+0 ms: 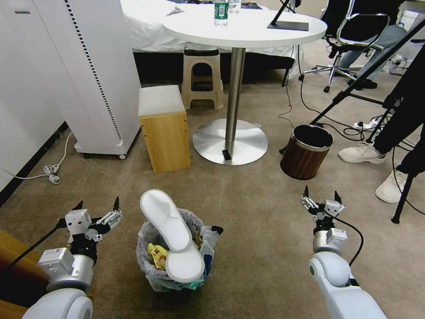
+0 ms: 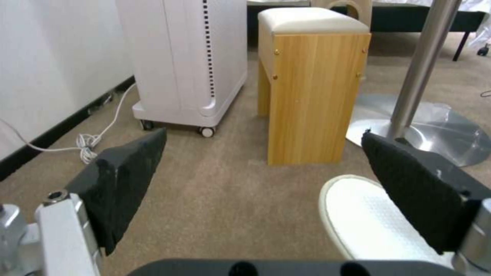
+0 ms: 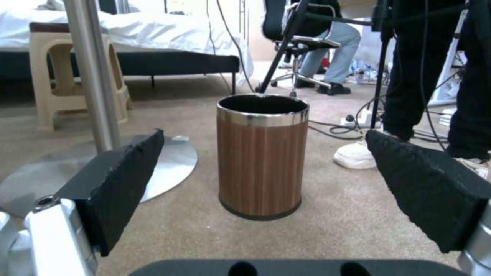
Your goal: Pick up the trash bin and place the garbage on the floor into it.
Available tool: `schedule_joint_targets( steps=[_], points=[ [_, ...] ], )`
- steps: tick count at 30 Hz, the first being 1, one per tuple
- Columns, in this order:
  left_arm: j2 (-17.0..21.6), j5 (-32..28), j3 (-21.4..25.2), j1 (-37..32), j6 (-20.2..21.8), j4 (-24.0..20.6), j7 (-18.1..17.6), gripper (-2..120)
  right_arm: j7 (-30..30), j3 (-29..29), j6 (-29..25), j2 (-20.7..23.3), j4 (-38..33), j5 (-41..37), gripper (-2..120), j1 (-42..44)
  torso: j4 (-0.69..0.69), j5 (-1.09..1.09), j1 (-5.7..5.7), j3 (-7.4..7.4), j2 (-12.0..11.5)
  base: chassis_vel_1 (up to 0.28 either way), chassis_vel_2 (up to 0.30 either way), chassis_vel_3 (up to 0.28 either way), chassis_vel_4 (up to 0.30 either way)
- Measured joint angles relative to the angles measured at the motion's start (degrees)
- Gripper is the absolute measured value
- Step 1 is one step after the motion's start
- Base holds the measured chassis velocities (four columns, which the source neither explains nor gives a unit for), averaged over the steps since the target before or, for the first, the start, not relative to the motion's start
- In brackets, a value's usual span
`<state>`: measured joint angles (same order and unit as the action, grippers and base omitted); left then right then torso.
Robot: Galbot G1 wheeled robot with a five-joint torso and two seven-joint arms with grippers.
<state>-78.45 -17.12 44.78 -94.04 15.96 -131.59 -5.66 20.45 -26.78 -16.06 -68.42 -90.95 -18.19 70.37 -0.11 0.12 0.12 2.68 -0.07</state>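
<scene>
- The small round trash bin (image 1: 156,271), lined with a crinkled clear plastic bag that spills over its rim, stands on the beige short-pile carpet floor (image 1: 248,208) between the two arms, nearer the left one.
- Contents of the trash bin: two flat white slippers (image 1: 170,237), one leaning tilted with its toe end projecting above the rim, the other lying across the opening; a yellow candy wrapper (image 1: 157,256) sits beside them inside the bag.
- The left gripper (image 1: 98,209) hovers above the floor just beside the trash bin, its black fingers spread wide apart and holding nothing. In the left wrist view one slipper shows next to one fingertip.
- The right gripper (image 1: 322,196) hovers above the floor well apart from the trash bin, its fingers likewise spread and empty.
- The brown wood-look cylindrical bin (image 1: 305,151) with a metal rim stands upright on the floor ahead of the right gripper; its dark interior shows no contents in the visible part.
- The round white pedestal table (image 1: 248,29) stands beyond, with a wooden stool with a white cushion (image 1: 163,127) beside its base.
</scene>
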Motion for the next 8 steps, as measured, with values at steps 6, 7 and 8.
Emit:
schedule_joint_targets(
  steps=[6, 7, 8],
  points=[
    [0.64, -1.21, 0.24, 0.16, 1.16, 0.05, -0.44, 100, 0.66, -0.29, 0.31, 0.27, -1.31, -0.42, 100, 0.13, 0.0, 0.0, 0.0, 0.0, 0.0, 0.0, 0.0, 0.0, 0.0],
    [0.66, -1.36, 0.19, 0.32, 1.3, 0.15, -0.57, 100, 0.71, -0.29, 0.33, 0.28, -1.34, -0.5, 100, 0.14, 0.0, 0.01, 0.0, 0.0, 0.0, 0.0, 0.0, 0.0, 0.0],
    [0.75, -1.45, 0.13, 0.65, 0.77, 0.7, -0.5, 100, 0.73, -0.3, 0.34, 0.3, -1.35, -0.54, 100, 0.14, 0.0, 0.01, 0.0, 0.0, 0.0, 0.0, 0.0, 0.0, 0.0]
  ],
)
